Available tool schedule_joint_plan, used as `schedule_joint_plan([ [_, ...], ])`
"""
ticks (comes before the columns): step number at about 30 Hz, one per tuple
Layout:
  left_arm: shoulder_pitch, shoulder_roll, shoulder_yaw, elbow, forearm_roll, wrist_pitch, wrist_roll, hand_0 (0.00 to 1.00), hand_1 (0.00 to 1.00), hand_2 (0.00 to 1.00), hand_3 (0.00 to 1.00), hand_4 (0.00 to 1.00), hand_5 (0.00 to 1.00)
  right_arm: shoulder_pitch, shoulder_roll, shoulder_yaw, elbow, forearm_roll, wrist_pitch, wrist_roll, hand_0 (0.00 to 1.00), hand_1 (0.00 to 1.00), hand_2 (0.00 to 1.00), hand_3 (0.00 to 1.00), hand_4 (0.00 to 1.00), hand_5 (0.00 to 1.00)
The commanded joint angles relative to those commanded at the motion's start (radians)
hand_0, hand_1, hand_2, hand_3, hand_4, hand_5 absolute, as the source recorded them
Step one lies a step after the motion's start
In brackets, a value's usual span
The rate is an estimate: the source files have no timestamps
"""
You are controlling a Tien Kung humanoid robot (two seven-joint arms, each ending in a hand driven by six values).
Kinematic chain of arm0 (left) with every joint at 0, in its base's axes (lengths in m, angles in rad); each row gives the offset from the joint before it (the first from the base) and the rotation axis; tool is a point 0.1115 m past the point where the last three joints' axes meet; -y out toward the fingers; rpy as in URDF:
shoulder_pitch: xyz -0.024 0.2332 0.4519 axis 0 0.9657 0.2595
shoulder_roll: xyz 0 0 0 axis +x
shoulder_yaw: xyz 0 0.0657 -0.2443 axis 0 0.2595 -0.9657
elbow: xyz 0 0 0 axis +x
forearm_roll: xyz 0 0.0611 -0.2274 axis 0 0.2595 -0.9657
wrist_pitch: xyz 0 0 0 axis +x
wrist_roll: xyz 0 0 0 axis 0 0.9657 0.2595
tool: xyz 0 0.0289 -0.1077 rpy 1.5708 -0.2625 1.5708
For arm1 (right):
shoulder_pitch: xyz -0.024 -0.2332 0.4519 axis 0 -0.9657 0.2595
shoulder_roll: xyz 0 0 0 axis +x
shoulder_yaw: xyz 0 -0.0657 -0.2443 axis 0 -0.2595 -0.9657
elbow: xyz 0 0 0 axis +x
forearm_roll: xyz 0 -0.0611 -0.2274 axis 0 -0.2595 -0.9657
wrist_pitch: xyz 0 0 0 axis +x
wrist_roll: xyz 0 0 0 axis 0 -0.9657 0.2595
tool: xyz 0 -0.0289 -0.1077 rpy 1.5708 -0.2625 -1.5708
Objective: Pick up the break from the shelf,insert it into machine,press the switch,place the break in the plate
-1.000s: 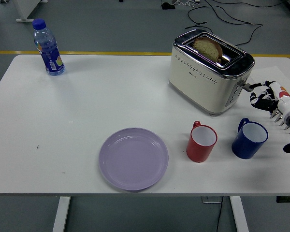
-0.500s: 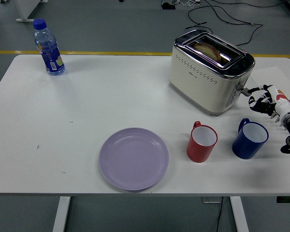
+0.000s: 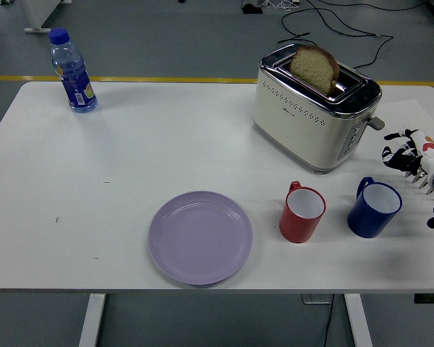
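Now: bread [image 3: 314, 66] raised in toaster [image 3: 315, 108] | right hand [image 3: 409, 154] beside toaster, fingers loose, empty

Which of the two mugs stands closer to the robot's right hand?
The blue mug. It stands right of the red mug, near the table's right end, just in front of the right hand; the red one sits further left, toward the purple plate.
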Motion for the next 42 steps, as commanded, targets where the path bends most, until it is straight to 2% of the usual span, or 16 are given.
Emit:
schedule_joint_plan([
  [8,0.002,-0.001,-0.002,0.0,0.005,-0.002,0.001,0.654,0.591,0.599,0.604,0.329,0.947,-0.014,-0.015,0.071,0.008,-0.063,-0.008,-0.033,0.075,0.156,0.288,0.751,0.52,0.232],
  [9,0.002,-0.001,-0.001,0.0,0.006,-0.002,0.001,0.654,0.592,0.599,0.603,0.329,0.947,-0.016,-0.017,0.078,0.011,-0.068,-0.011,-0.029,0.213,0.244,0.351,0.852,0.672,0.404],
  [14,0.004,-0.001,0.0,0.0,0.007,-0.003,0.001,0.654,0.592,0.599,0.603,0.329,0.947,-0.019,-0.026,0.111,0.027,-0.08,-0.005,-0.007,0.213,0.244,0.351,0.852,0.672,0.404],
  [15,0.005,-0.001,0.0,0.0,0.008,-0.003,0.001,0.654,0.592,0.599,0.604,0.329,0.948,-0.019,-0.028,0.117,0.03,-0.076,-0.004,-0.002,0.709,0.692,0.866,0.988,0.732,0.464],
  [20,0.006,-0.001,0.0,0.0,0.009,-0.003,0.002,0.654,0.592,0.599,0.604,0.329,0.948,-0.012,-0.035,0.137,0.048,-0.049,-0.02,0.034,0.709,0.692,0.866,0.988,0.732,0.464],
  [21,0.006,0.0,-0.001,0.0,0.01,-0.003,0.002,0.655,0.591,0.597,0.604,0.329,0.949,-0.008,-0.036,0.139,0.054,-0.046,-0.025,0.041,0.834,0.803,0.955,0.996,0.746,0.469],
  [29,0.006,0.001,0.002,0.0,0.009,-0.003,0.002,0.655,0.591,0.599,0.604,0.328,0.946,0.05,-0.038,0.118,0.102,-0.018,-0.043,0.068,0.853,0.828,0.961,0.987,0.748,0.458],
  [32,0.007,0.002,0.003,0.0,0.009,-0.004,0.003,0.655,0.591,0.599,0.604,0.328,0.946,0.098,-0.033,0.091,0.116,-0.019,-0.039,0.078,0.853,0.828,0.961,0.987,0.748,0.458],
  [33,0.006,0.002,0.004,0.0,0.008,-0.004,0.003,0.655,0.59,0.596,0.603,0.327,0.945,0.118,-0.03,0.077,0.116,-0.023,-0.034,0.081,0.873,0.837,0.944,0.945,0.75,0.427],
  [37,0.003,0.004,0.012,0.0,-0.001,-0.003,0.002,0.655,0.59,0.596,0.603,0.327,0.945,0.234,-0.012,0.001,0.092,-0.043,0.011,0.074,0.873,0.837,0.944,0.945,0.75,0.427],
  [38,0.002,0.004,0.015,0.0,-0.006,-0.002,0.002,0.655,0.59,0.596,0.603,0.327,0.945,0.268,-0.003,-0.025,0.076,-0.051,0.027,0.069,0.873,0.837,0.944,0.945,0.75,0.427],
  [39,0.001,0.004,0.017,0.0,-0.009,-0.002,0.002,0.655,0.59,0.597,0.604,0.328,0.945,0.296,0.007,-0.045,0.061,-0.059,0.04,0.066,0.885,0.842,0.93,0.922,0.749,0.384],
  [42,-0.002,0.005,0.025,0.0,-0.017,-0.001,0.001,0.655,0.59,0.597,0.604,0.328,0.945,0.373,0.032,-0.1,0.018,-0.072,0.079,0.056,0.885,0.842,0.93,0.922,0.749,0.384],
])
